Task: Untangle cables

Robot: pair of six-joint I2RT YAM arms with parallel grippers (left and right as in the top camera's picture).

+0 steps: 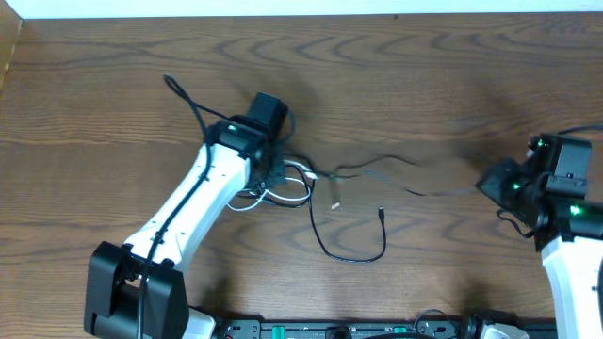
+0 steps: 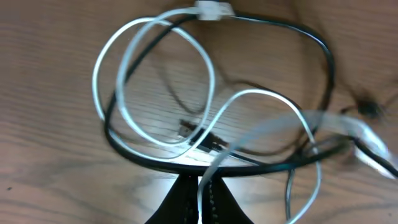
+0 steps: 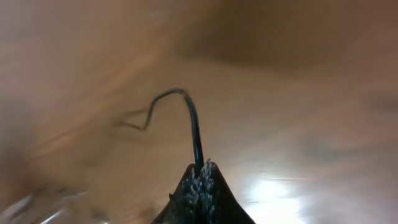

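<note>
Wooden table (image 1: 405, 66) is partly covered by cords. The black cable (image 3: 196, 134) is pinched in the closed right gripper (image 3: 202, 177). The white cable (image 2: 97, 71) is pinched in the closed left gripper (image 2: 200, 194). Loops just ahead of the left gripper are crossed, so most untangling is judged undone.

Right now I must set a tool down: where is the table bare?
Bare: far strip beyond the black cable, and front patch between its loop and the right arm. Crowded: around the white cable by the left gripper.

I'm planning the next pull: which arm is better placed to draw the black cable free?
Right, probably: the right fingers grip the black cable away from the loops and can pull outward. The left fingers pinch the white cable among its loops, better as an anchor.
</note>
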